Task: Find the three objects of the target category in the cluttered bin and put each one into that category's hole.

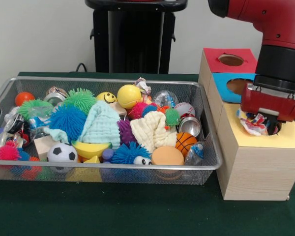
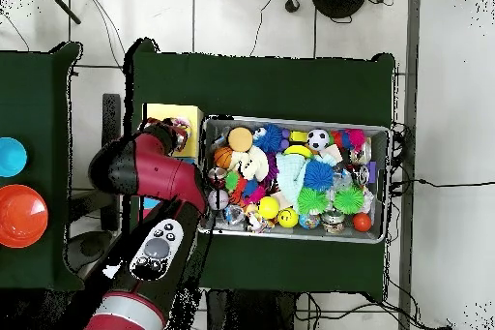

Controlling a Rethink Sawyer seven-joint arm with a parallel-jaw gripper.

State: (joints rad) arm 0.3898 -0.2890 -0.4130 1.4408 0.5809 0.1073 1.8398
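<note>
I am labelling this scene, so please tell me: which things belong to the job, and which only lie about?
Job: silver wire-mesh bin; multicoloured crumpled paper wad under the end effector; yellow-topped wooden box.
Lying about: mint waffle towel; cream waffle towel; yellow smiley ball.

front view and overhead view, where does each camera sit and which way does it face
Front view: across the table, facing the robot; shows the wire mesh bin, the red arm and its end effector over the yellow-topped box.
Overhead view: above the table, looking straight down, robot base at the bottom; the arm covers the boxes.
Shared: bin, arm, yellow-topped box.
</note>
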